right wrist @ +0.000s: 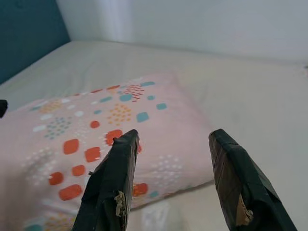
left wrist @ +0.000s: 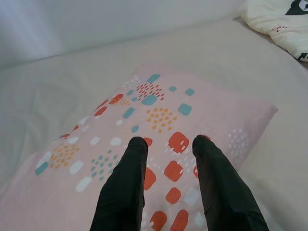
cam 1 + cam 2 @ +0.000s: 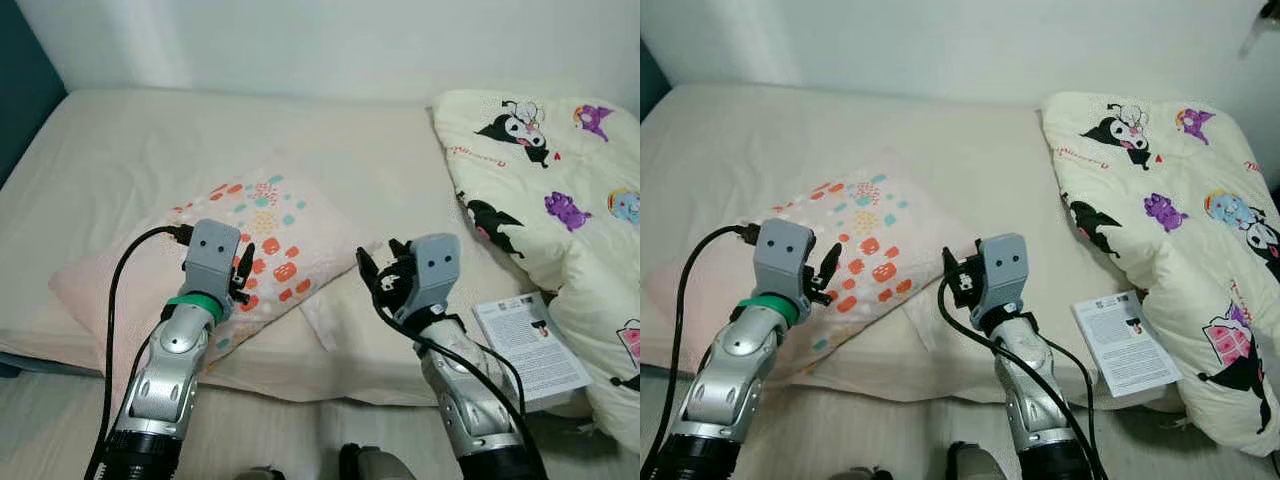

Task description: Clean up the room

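Pillow [image 3: 255, 240]: pale pink, printed with red, orange, teal and white blotches and dot clusters. It lies flat, at left centre of the head views, on the bed [image 3: 150, 150], its long axis running diagonally. A small, thin white cloth [image 3: 350, 320] shows partly under its near right edge.

Left gripper [image 3: 243, 272]: raised over the pink pillow's near edge, fingers [image 2: 125, 187] parted with a narrow gap, nothing between them.

Right gripper [image 3: 380, 272]: at centre frame, just right of the pink pillow, fingers [image 1: 113, 183] spread wide, nothing held.

Bed surface: cream sheet. At right, a cream quilt [image 3: 560, 190] with cartoon figures lies rumpled. A printed booklet [image 3: 530, 345] rests at lower right, beside the quilt.

Room: white wall [image 3: 330, 40] across the top; dark teal panel [image 3: 25, 90] at upper left.
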`<state>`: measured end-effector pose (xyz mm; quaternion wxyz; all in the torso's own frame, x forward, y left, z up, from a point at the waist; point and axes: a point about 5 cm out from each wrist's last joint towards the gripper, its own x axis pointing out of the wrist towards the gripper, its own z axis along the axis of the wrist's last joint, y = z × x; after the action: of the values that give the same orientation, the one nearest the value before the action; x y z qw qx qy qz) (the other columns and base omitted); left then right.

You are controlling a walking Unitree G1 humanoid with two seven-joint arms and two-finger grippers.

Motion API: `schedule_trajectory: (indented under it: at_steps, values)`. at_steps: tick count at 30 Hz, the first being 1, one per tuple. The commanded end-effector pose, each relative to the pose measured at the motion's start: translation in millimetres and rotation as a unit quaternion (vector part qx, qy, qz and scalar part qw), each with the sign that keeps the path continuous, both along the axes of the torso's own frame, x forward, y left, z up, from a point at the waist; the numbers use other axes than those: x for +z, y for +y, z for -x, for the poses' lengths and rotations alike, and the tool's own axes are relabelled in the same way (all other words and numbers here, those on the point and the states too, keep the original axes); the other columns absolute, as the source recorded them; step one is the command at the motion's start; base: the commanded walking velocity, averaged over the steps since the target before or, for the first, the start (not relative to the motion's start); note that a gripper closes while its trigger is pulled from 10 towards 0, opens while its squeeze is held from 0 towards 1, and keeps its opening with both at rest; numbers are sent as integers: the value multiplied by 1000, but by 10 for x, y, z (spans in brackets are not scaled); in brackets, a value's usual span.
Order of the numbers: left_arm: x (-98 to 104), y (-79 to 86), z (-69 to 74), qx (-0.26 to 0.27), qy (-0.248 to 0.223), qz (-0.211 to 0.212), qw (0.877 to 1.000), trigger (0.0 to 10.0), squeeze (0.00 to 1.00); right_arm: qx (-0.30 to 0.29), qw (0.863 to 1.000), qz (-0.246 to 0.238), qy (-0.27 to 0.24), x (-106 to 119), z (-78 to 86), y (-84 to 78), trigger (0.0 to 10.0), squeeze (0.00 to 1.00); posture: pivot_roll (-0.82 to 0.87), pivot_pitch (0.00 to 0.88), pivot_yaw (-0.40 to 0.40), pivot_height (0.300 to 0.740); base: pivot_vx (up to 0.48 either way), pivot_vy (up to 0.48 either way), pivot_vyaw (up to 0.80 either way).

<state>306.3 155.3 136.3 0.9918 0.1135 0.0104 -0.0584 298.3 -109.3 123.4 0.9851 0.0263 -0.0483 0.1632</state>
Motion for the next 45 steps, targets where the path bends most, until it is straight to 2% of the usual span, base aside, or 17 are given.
schedule_trajectory:
  at_steps: [1, 19, 33, 38, 40, 41, 43, 45]
  values:
    - [-56, 17, 36, -2, 12, 3, 1000, 10000, 0, -6, 1000, -4, 10, -56, 15, -32, 10000, 0, -102, 81, 61, 668, 0, 0, 0]
    - [-43, 64, 73, 3, 14, 0, 1000, 10000, 0, 9, 1000, -13, 10, -54, -4, 41, 10000, 0, -79, 91, 64, 598, 0, 0, 0]
    - [-21, 95, 169, 7, 19, -4, 1000, 10000, 0, 36, 999, -28, 23, -62, -11, 121, 10000, 0, -43, 160, 76, 538, 0, 0, 0]
    - [11, 100, 210, 7, 19, -5, 1000, 10000, 0, 62, 997, -24, 43, -76, -100, 183, 10000, 0, -31, 191, 74, 538, 0, 0, 0]
    - [48, 98, 242, 7, 17, -4, 1000, 10000, 0, 77, 994, -25, 73, -139, -198, 231, 10000, 0, -11, 228, 68, 538, 0, 0, 0]
    - [48, 98, 242, 7, 17, -4, 1000, 10000, 0, 77, 994, -25, 73, -139, -198, 231, 10000, 0, -11, 228, 68, 538, 0, 0, 0]
    - [121, 108, 285, 10, 14, -3, 1000, 10000, 0, 107, 985, -49, 125, -237, -310, 342, 10000, 0, 14, 267, 59, 538, 0, 0, 0]
    - [139, 113, 293, 11, 13, -3, 1000, 10000, 0, 115, 982, -57, 136, -252, -325, 371, 10000, 0, 14, 267, 59, 538, 0, 0, 0]
